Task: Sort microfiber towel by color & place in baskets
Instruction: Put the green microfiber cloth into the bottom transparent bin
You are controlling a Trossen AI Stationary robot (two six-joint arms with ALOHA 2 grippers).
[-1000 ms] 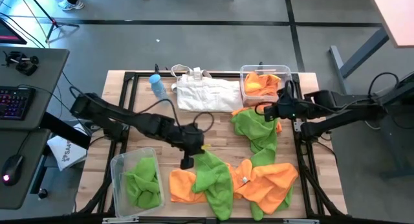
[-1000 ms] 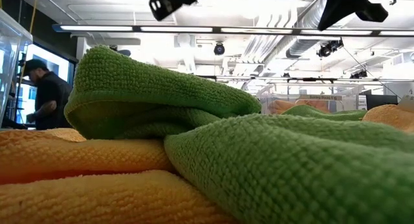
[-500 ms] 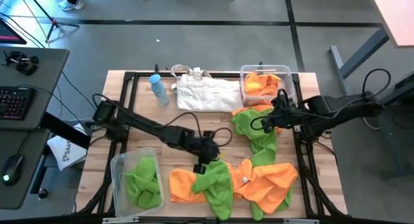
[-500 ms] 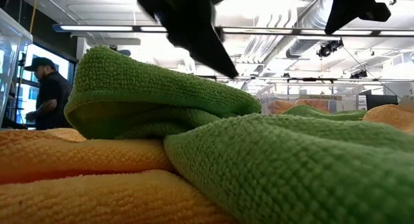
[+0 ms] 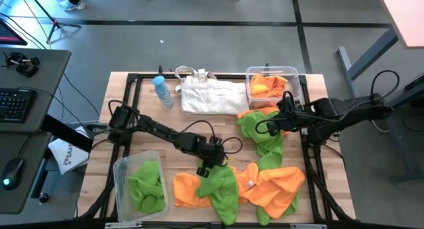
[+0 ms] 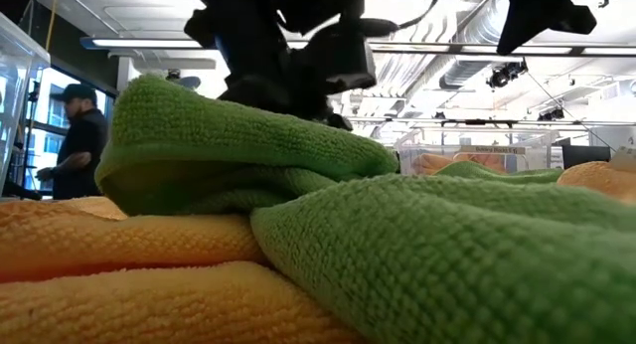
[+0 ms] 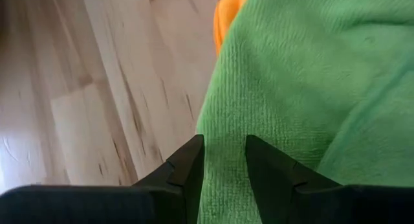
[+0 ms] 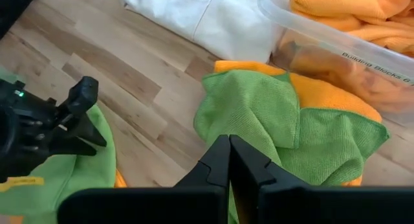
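Observation:
Orange and green microfiber towels lie heaped at the table's near middle. My left gripper (image 5: 209, 167) is down on a green towel (image 5: 220, 186) that lies over orange towels (image 5: 189, 189); it also shows in the left wrist view (image 7: 223, 149) and the low view (image 6: 283, 81). My right gripper (image 5: 262, 128) is shut and empty, hovering above another green towel (image 8: 259, 114) next to the far-right clear bin (image 5: 271, 73), which holds orange towels. The near-left clear bin (image 5: 122, 169) holds green towels. My left gripper has the green towel near its far left edge (image 7: 223, 123), close to bare wood. The cloth fills the narrow gap between its two fingers (image 7: 187, 162). The fingers come from above, slanting down from the table's left. The towel still lies on the pile.
A white fabric bag (image 5: 212, 96) and a clear bottle with a blue cap (image 5: 161, 90) lie at the table's far side. More orange towels (image 5: 278, 183) and green ones (image 5: 268, 149) lie at the near right. A person (image 6: 75, 135) stands beyond the table.
My left gripper has gone toward the table's right and near edges and come down onto the green towel. My right gripper has shifted a little toward the table's near edge, staying above the green towel by the orange bin.

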